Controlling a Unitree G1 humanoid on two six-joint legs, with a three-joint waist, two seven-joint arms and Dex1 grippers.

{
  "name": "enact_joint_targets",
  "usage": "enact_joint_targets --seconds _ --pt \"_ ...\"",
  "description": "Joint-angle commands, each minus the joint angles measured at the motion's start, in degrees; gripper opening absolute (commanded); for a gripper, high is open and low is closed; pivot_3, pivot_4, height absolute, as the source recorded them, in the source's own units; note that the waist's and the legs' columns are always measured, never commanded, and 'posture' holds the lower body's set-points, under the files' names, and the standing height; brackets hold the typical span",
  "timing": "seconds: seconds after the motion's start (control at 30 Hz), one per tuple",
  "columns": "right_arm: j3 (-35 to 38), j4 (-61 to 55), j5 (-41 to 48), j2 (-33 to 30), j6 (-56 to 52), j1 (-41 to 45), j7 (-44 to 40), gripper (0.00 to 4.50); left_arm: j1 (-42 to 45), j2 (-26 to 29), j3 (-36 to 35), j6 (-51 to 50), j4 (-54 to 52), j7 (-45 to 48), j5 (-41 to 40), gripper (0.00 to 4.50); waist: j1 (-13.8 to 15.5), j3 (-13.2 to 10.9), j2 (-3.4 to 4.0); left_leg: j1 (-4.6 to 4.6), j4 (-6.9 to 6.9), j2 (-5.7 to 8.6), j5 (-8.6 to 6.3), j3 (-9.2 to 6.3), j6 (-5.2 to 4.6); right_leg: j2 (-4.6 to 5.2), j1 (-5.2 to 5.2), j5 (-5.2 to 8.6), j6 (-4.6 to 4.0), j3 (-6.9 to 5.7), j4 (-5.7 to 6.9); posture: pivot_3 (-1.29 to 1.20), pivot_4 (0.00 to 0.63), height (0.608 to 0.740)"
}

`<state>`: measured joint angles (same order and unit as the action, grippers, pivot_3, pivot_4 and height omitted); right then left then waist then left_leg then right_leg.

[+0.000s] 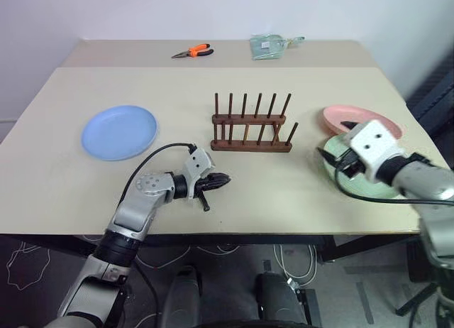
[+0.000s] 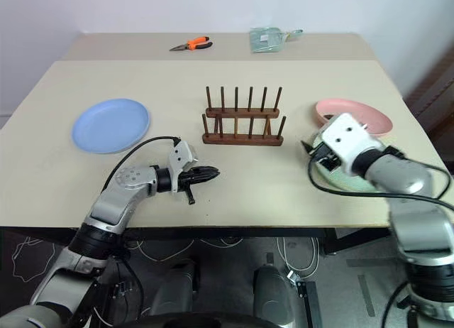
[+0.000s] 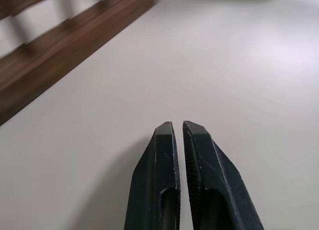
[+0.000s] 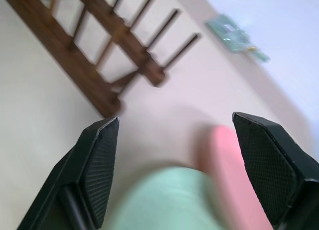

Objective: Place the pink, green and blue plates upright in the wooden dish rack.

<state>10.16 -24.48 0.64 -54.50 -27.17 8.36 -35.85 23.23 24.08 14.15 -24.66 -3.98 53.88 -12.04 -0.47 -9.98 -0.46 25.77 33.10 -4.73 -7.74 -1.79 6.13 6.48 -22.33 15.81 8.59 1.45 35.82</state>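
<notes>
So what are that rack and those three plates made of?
The dish rack looks like dark stained wood: brown rails, thin round pegs. The blue plate, pink plate and green plate look matte, without glare; plastic or glazed ceramic, I cannot tell.

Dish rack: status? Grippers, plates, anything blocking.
Left gripper shut, empty, before the rack. Right gripper open over green plate and pink plate. Rack empty; blue plate flat at left. Nothing blocking.
</notes>
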Motion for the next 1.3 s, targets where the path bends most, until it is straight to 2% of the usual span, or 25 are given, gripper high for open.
enact_joint_targets --seconds 0.03,0.13,0.23,0.27,0.33,0.43,0.47,0.5,0.63,0.73,0.9,0.97,1.03,1.1,1.17,1.3 --pt "-2.31 9.80 -10.12 -6.14 6.95 -0.65 2.49 3.81 0.53 -1.06 2.04 -0.62 -5.09 2.36 -2.63 0.25 -0.07 0.00 0.00 -0.01 -0.01 0.02 -0.03 0.02 -0.02 0.02 -0.02 -0.03 -0.04 0.00 -0.17 0.00 0.150 0.740" --pt "-7.67 21.28 -15.46 -6.27 14.43 2.58 6.00 3.81 1.90 -2.90 2.23 -2.01 -6.75 2.46 -4.43 0.25 -0.33 0.01 -0.01 0.07 0.02 0.05 -0.09 0.16 -0.29 0.07 0.11 -0.18 -0.24 0.01 -0.64 0.00 0.150 0.740" --pt "-12.52 35.00 -20.54 -4.06 21.67 9.54 11.15 3.81 2.70 -3.51 2.47 -2.83 -7.67 1.98 -4.80 0.25 -0.71 -0.01 0.09 0.29 0.00 0.06 -0.06 0.16 -0.32 0.08 0.01 -0.21 -0.17 0.03 -0.48 0.00 0.150 0.740" --pt "-13.31 37.69 -21.13 -3.59 23.21 10.94 11.86 3.31 2.76 -3.51 2.49 -2.97 -7.80 1.88 -4.86 0.25 -0.66 -0.02 0.16 0.30 -0.02 0.06 -0.03 0.15 -0.29 0.08 -0.04 -0.22 -0.10 0.03 -0.42 0.00 0.150 0.740" --pt "-15.05 42.54 -22.51 -2.74 26.77 13.38 13.12 2.59 2.33 -3.04 2.45 -2.99 -8.13 1.77 -4.72 0.25 -0.43 -0.01 0.17 0.30 -0.09 0.06 -0.01 0.12 -0.26 0.07 -0.08 -0.15 0.02 0.03 -0.31 0.00 0.150 0.740" --pt "-16.48 47.02 -24.09 -1.89 30.68 15.87 14.79 1.05 1.47 -2.25 2.35 -2.71 -8.46 1.57 -4.50 0.25 -0.34 -0.02 0.16 0.32 -0.09 0.07 -0.01 0.12 -0.25 0.06 -0.07 -0.12 0.07 0.03 -0.31 0.00 0.150 0.740" --pt "-16.69 47.53 -24.31 -1.68 31.47 16.17 14.85 0.68 1.12 -1.95 2.25 -2.68 -8.68 1.46 -4.54 0.25 -0.32 -0.02 0.15 0.32 -0.08 0.07 -0.01 0.12 -0.25 0.06 -0.06 -0.11 0.07 0.03 -0.32 0.00 0.150 0.740" --pt "-16.78 47.97 -24.49 -1.50 32.12 16.41 14.87 0.05 0.88 -1.71 2.19 -2.66 -8.83 1.35 -4.60 0.25 -0.22 -0.02 0.15 0.32 -0.08 0.08 -0.01 0.12 -0.25 0.06 -0.05 -0.11 0.07 0.03 -0.33 0.00 0.150 0.740" --pt "-15.72 45.58 -24.55 -1.60 33.44 15.46 14.84 0.05 0.06 -1.19 1.96 -2.70 -9.45 0.75 -4.99 0.25 -0.12 -0.03 0.15 0.33 -0.02 0.08 -0.01 0.11 -0.25 0.06 0.00 -0.12 0.07 0.03 -0.32 0.00 0.150 0.740" --pt "-12.23 40.06 -22.39 -2.43 33.44 13.63 14.42 0.05 -0.23 -0.93 1.78 -2.39 -9.45 0.29 -4.82 0.25 -0.18 -0.02 0.15 0.34 -0.03 0.09 -0.01 0.10 -0.25 0.06 -0.02 -0.12 0.07 0.03 -0.31 0.00 0.150 0.740" --pt "-0.81 23.69 -4.24 2.48 26.08 11.46 7.21 0.05 0.18 0.05 0.69 -1.63 -7.78 0.49 -4.78 0.25 -0.33 -0.03 0.15 0.33 -0.03 0.07 -0.01 0.09 -0.25 0.06 -0.03 -0.12 0.08 0.03 -0.26 0.00 0.150 0.740" --pt "3.80 13.15 11.68 6.55 13.89 13.02 4.10 0.05 0.68 0.58 0.02 -1.07 -6.44 0.71 -4.59 0.25 -0.25 -0.03 0.13 0.29 -0.03 0.06 -0.01 0.08 -0.25 0.04 0.02 -0.12 0.08 0.02 -0.26 0.00 0.150 0.740" --pt "7.90 2.49 33.06 9.19 1.06 14.79 1.95 0.05 1.59 1.14 -0.71 -0.25 -4.54 0.98 -4.42 0.25 -0.20 -0.04 0.14 0.29 -0.01 0.04 -0.01 0.04 -0.25 0.01 0.05 -0.13 0.08 0.02 -0.24 0.00 0.150 0.740" --pt "10.66 -1.14 46.85 10.44 -7.08 16.71 2.61 0.05 2.30 1.46 -1.19 0.34 -3.20 1.42 -4.48 0.25 -0.13 -0.04 0.13 0.31 -0.01 0.04 -0.01 0.00 -0.25 0.00 0.06 -0.12 0.07 0.01 -0.23 0.00 0.150 0.740" --pt "11.57 -0.31 53.02 12.11 -11.44 19.44 5.43 0.05 2.89 1.67 -1.48 0.80 -2.24 1.75 -4.59 0.25 0.04 -0.04 0.11 0.32 0.03 0.05 -0.01 0.00 -0.26 0.01 0.07 -0.12 0.05 0.01 -0.25 0.00 0.150 0.740" --pt "11.35 2.45 59.31 14.10 -15.39 22.24 6.57 0.05 3.57 1.43 -2.49 0.50 -1.73 1.63 -5.53 0.25 0.05 -0.02 0.05 0.33 0.04 0.05 -0.02 0.00 -0.26 0.01 0.09 -0.14 0.00 0.01 -0.29 0.00 0.150 0.740"
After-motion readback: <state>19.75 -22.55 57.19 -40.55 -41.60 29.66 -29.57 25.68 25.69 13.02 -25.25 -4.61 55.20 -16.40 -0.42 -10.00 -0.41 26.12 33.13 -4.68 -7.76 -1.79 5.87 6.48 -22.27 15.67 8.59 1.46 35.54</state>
